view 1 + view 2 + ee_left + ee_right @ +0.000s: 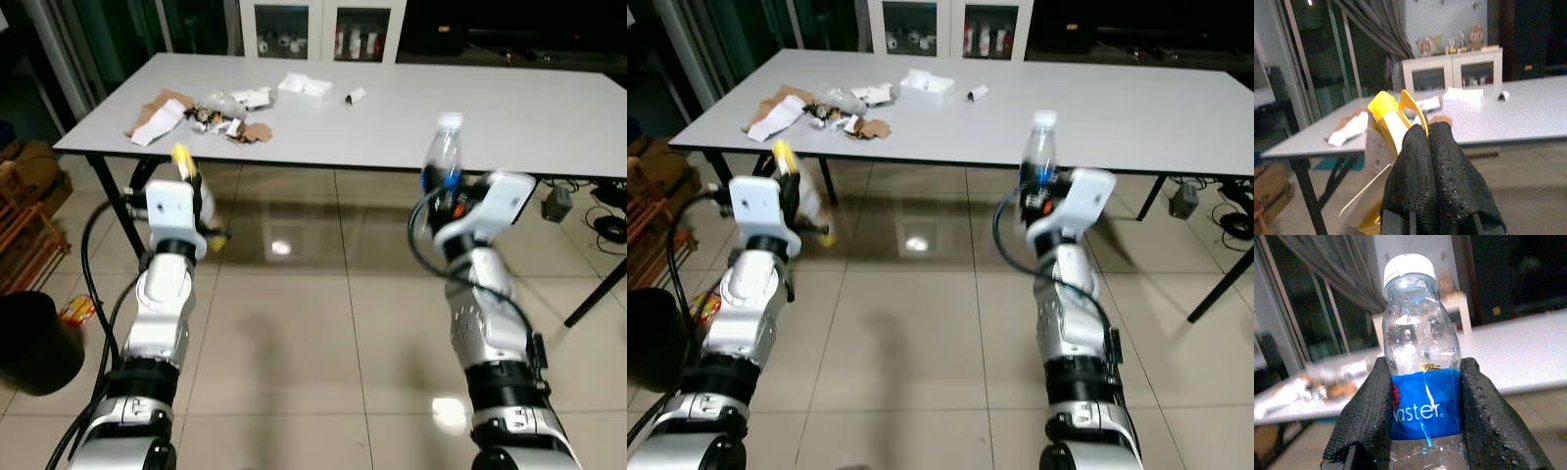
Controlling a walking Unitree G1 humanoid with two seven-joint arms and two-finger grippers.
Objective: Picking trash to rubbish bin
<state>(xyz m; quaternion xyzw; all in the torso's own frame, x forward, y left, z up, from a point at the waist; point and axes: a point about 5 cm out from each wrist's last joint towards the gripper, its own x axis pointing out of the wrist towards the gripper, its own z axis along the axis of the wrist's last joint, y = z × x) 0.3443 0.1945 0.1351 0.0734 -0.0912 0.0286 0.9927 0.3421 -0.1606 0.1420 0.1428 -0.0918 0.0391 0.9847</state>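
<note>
Clear plastic water bottle with a blue label and white cap stands upright in the right claw, its black fingers clamped on the label, held before the white surface. Left claw pinches shut on what looks like a yellow-and-white carton. Torn cardboard and paper scraps lie near the surface's front left corner. Black bin stands on the tiled floor

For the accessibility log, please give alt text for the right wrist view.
The right gripper holds an upright clear plastic water bottle with a white cap and blue label between its two black fingers. Behind it, blurred, a white table carries scattered trash.
</note>
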